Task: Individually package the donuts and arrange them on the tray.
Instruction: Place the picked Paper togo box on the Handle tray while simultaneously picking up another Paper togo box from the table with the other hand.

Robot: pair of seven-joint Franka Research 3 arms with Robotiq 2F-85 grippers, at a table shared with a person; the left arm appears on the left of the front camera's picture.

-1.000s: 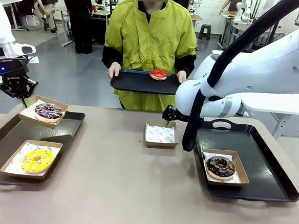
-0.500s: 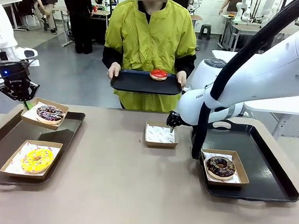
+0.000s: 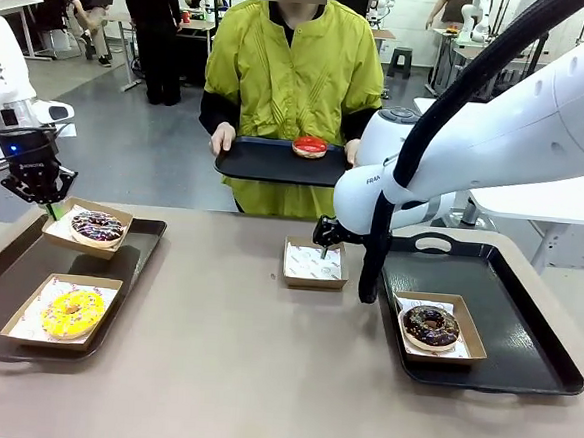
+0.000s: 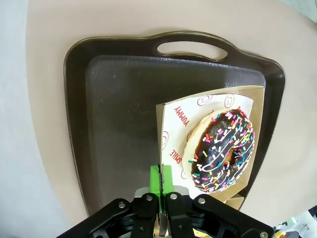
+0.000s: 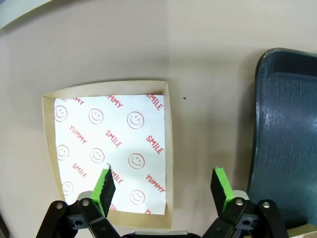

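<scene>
**Q:** Gripper states and free room?

**A:** The left gripper is clamped tight on a side wall of the carton carrying the sprinkled chocolate donut, at the far end of the left tray. Bare tray floor lies beside it. The right gripper stands wide and holds nothing. It straddles one wall of the empty carton, near the right tray.

**Q:** Surroundings?

**A:** The yellow donut sits boxed at the left tray's near end, and the dark donut sits boxed on the right tray. The red donut is on the person's hand-held tray. The right arm hides the right tray's far-left corner.
</scene>
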